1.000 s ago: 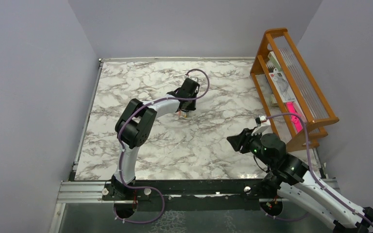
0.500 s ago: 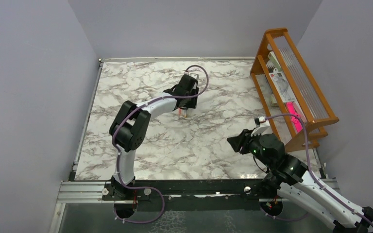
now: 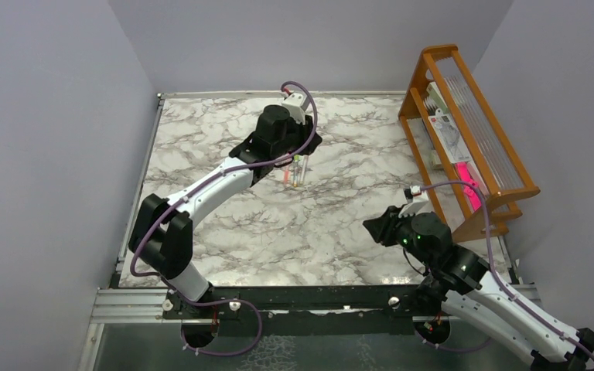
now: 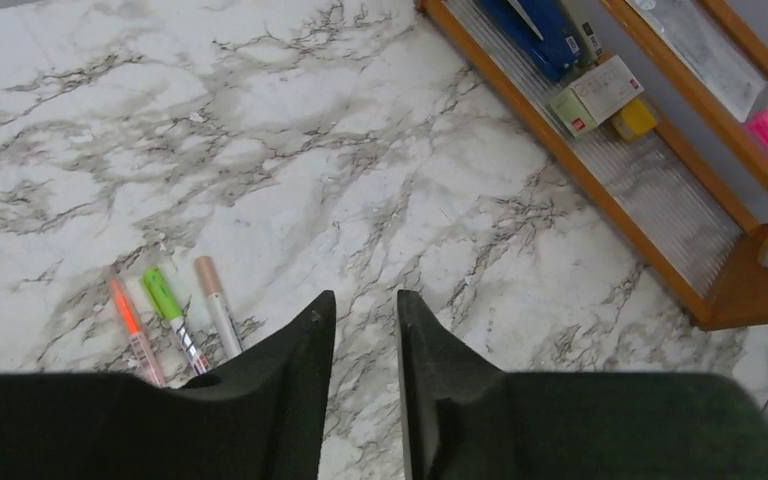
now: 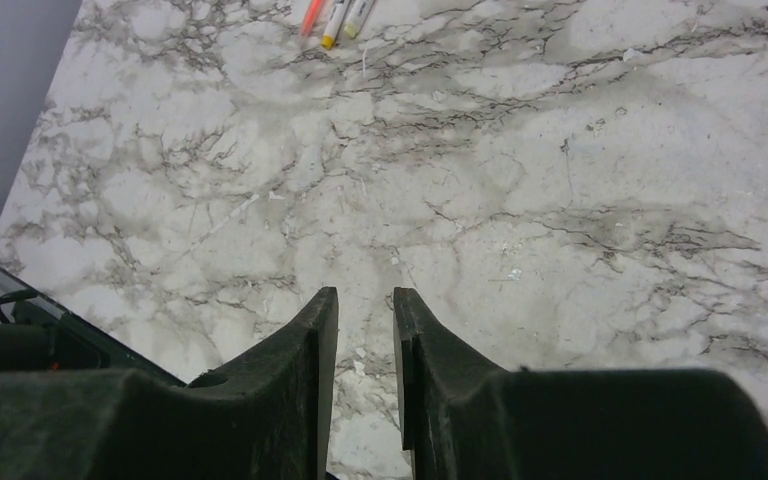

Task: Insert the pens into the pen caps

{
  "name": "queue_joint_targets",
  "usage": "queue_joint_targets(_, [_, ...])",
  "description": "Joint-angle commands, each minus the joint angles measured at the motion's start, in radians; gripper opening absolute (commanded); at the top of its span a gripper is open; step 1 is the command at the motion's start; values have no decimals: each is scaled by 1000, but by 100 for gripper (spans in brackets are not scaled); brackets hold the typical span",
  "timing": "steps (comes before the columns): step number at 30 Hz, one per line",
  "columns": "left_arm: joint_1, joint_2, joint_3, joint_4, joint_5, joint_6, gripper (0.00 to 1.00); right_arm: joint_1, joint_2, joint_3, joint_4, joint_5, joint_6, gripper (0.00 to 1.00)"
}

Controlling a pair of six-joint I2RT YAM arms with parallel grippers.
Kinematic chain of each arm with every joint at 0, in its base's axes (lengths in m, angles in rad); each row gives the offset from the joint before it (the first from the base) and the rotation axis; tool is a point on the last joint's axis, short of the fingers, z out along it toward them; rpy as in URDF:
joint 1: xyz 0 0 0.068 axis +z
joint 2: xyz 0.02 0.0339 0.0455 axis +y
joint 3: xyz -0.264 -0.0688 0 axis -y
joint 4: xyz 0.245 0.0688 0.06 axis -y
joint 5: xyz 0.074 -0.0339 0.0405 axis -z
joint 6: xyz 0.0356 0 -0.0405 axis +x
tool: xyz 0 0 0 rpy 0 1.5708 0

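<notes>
Where marble table (image 3: 201, 147) meets grey walls (image 3: 46, 116), wooden rack (image 3: 500, 207) stands right; both jaws slightly parted, empty.

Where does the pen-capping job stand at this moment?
Looks done: three pens lie side by side on the marble table, an orange pen, one under a green cap, one under a tan cap. In hand: nothing; the left tool and right tool stand open and empty, clear of them. Left: no loose cap shows, so probably only pulling back, though how firmly caps sit is too small to tell.
</notes>
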Motion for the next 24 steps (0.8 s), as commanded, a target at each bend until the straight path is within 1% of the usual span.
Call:
queue_joint_targets(1, [0, -59, -56, 59, 76, -23, 25, 4, 4, 1, 12, -9, 2, 24])
queue_joint_targets(3, [1, -121, -113, 116, 93, -52, 23, 4, 3, -1, 29, -21, -12, 25])
queue_joint_targets(4, [1, -158, -147, 142, 92, -74, 24, 3, 5, -2, 69, -54, -60, 33])
queue_joint_targets(5, [0, -197, -181, 165, 87, -97, 30, 4, 8, 3, 103, -111, -117, 43])
queue_joint_targets(6, [0, -242, -222, 184, 85, -107, 36, 4, 11, 23, 126, -157, -133, 55])
queue_joint_targets(7, [0, -288, -261, 202, 83, -111, 41, 4, 12, 34, 156, -193, -135, 67])
queue_joint_targets(8, [0, -332, -296, 209, 73, -114, 44, 4, 13, 37, 184, -193, -118, 73])
queue_joint_targets(10, [0, -412, -352, 201, 53, -115, 48, 4, 30, 44, 195, -141, -47, 79])
queue_joint_targets(11, [0, -448, -372, 185, 41, -109, 49, 4, 45, 52, 201, -147, -54, 82])
queue_joint_targets(15, [0, -548, -401, 83, -37, -81, 50, 4, 127, 89, 202, -212, -70, 85])
queue_joint_targets(17, [0, -580, -405, 43, -44, -74, 51, 4, 145, 87, 222, -239, -74, 86])
queue_joint_targets(22, [1, -616, -414, -21, -64, -54, 62, 4, 124, 39, 271, -240, -47, 88])
queue_joint_targets(24, [1, -621, -417, -33, -71, -49, 64, 4, 124, 38, 265, -242, -39, 88])
